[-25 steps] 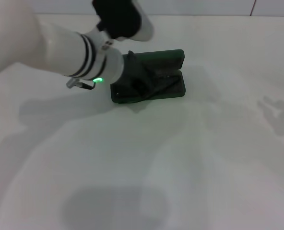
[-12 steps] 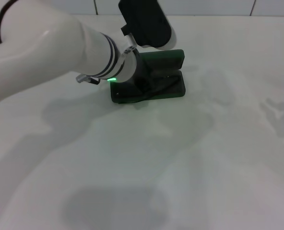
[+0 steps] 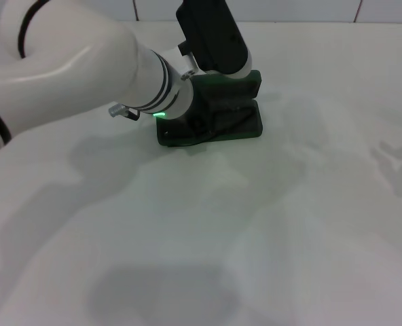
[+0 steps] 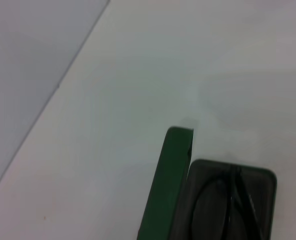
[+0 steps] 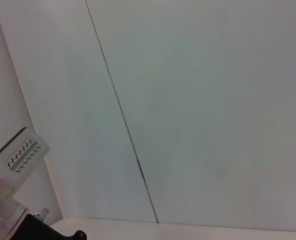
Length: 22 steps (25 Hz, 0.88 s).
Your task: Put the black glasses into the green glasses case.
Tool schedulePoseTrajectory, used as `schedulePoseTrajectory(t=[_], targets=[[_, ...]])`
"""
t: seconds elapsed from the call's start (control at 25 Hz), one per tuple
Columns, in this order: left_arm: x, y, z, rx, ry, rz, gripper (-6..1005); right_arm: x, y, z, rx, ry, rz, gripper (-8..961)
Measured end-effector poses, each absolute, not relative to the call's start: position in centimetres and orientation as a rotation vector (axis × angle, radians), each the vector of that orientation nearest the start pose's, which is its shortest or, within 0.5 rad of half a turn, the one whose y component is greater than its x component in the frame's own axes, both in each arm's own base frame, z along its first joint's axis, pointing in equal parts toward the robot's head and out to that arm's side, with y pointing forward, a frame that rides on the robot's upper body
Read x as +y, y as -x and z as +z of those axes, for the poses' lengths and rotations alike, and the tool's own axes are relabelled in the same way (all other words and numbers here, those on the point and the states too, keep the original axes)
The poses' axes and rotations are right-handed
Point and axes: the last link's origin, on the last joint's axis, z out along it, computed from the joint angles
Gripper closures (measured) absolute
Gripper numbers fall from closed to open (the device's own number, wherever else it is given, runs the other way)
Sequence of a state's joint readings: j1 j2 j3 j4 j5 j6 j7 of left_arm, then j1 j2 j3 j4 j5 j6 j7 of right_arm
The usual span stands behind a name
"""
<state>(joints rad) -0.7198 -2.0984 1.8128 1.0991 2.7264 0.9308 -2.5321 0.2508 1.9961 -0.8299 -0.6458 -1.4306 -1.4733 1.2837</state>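
Down and to the right swings the left gripper (image 3: 199, 117) (grip unseeable) over the open dark-green hard glasses case (image 3: 245, 125) holding thin black wire glasses (image 4: 233, 202), on the pale white tabletop (image 3: 269, 224).

The green glasses case (image 3: 245, 125) looks hard and smooth, matt green; the black glasses (image 4: 233, 200) thin, wire-like; the bench (image 3: 289, 231) smooth, matt white; the left arm (image 3: 72, 68) glossy white plastic.

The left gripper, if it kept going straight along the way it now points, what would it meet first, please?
Most likely the green glasses case. The left gripper hangs right at the open case, and its wrist view looks down on the raised lid and the black glasses lying in the tray. Whether lid or glasses come first is unclear.
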Motion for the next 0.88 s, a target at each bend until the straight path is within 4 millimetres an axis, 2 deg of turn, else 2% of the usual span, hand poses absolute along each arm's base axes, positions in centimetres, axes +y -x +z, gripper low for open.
schedulePoseTrajectory(t=[0.88], targets=[[39.51,14.82,-9.24,-0.188,2.521,0.489,743,29.63,-32.27,6.19,0.704,2.218,0.954,767]])
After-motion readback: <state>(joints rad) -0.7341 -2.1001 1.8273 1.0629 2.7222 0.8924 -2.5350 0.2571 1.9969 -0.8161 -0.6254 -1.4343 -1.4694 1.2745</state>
